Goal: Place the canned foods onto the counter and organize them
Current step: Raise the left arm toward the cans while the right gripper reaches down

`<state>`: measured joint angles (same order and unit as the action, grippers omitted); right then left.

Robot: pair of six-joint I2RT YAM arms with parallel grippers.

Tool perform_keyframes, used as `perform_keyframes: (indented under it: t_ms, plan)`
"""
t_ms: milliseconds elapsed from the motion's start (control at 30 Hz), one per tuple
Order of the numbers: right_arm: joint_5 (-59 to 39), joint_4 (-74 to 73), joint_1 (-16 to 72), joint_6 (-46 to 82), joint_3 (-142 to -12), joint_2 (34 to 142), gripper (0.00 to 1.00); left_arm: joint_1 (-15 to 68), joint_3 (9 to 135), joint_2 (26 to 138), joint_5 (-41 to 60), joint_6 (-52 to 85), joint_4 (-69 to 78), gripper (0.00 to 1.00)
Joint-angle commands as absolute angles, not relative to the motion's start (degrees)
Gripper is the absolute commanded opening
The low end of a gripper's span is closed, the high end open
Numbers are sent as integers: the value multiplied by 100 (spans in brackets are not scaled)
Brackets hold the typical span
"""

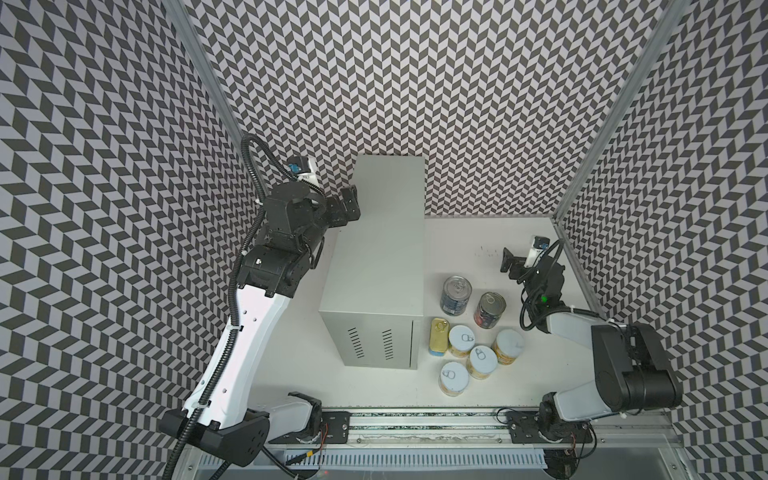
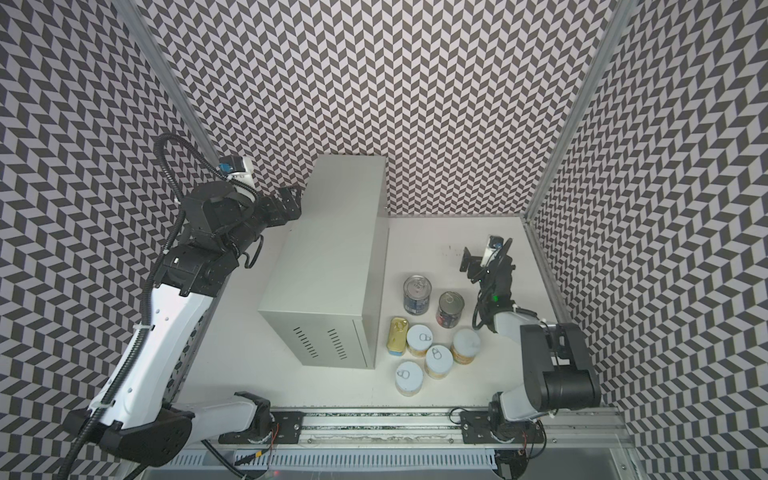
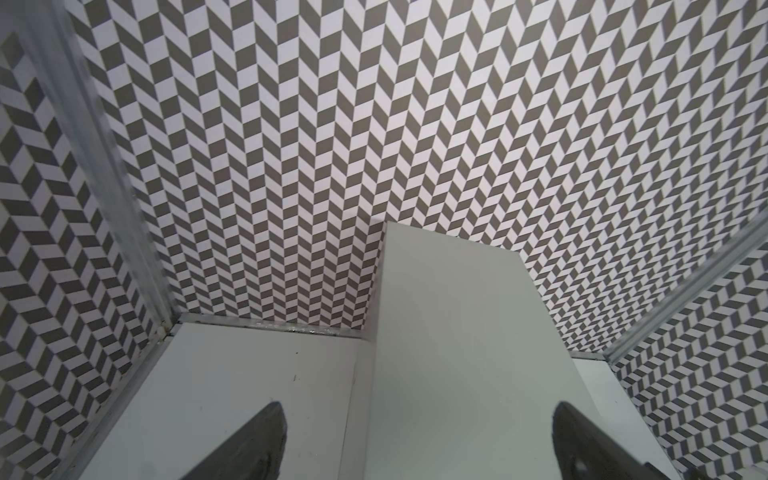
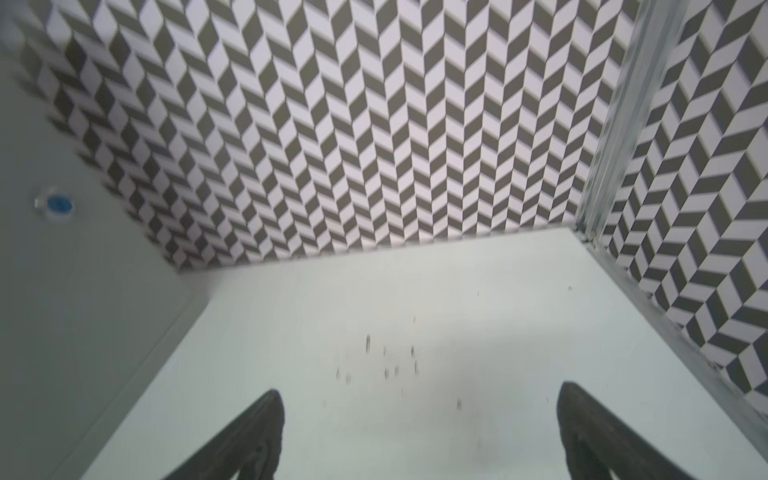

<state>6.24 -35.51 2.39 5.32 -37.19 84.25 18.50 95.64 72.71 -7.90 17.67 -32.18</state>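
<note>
The counter (image 1: 382, 249) (image 2: 332, 249) is a tall light-grey metal box with vent slits on its front, standing left of centre in both top views. The canned foods stand upright on the white tabletop to its right: two tall dark cans (image 1: 456, 295) (image 1: 490, 309), a gold-topped rectangular tin (image 1: 439, 336), and several short yellow cans with white lids (image 1: 481, 361). My left gripper (image 1: 347, 205) (image 3: 419, 440) hangs open over the counter's (image 3: 457, 353) left top edge, holding nothing. My right gripper (image 1: 510, 264) (image 4: 419, 432) is open and empty, low over bare tabletop behind the tall cans.
Chevron-patterned walls with aluminium corner posts (image 1: 582, 174) close in the back and both sides. The white tabletop (image 1: 478, 241) runs to a metal rail (image 1: 424, 424) at the front, where both arm bases sit. The counter's side wall (image 4: 83, 311) stands well to the left of the right gripper.
</note>
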Motion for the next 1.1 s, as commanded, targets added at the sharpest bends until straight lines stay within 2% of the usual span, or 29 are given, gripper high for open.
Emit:
perform_keyframes:
  t_ms: [0,233,367,567,833,1067]
  plan:
    - [1237,-1318,416,1136,-4237,8131,99,1874,9798,7334,-378,1802,-3457,100]
    - [1370,1661,1096,1467,-5526,7651,99,2203,9738,7156,-193,1622,-3596,100]
    - [1941,2489,1994,1434,-5691,7141,99,2574,9476,6930,160,1465,-3546,100]
    - [1644,3462,2319,1702,-5799,6737,99,3371,9728,6875,990,891,-3993,100]
    - [1592,3767,2391,1777,-5533,6733,99,4537,9861,7125,1511,381,-4342,100]
    - [866,3293,2464,1786,-5000,6745,99,4965,9831,7315,1734,213,-4266,100]
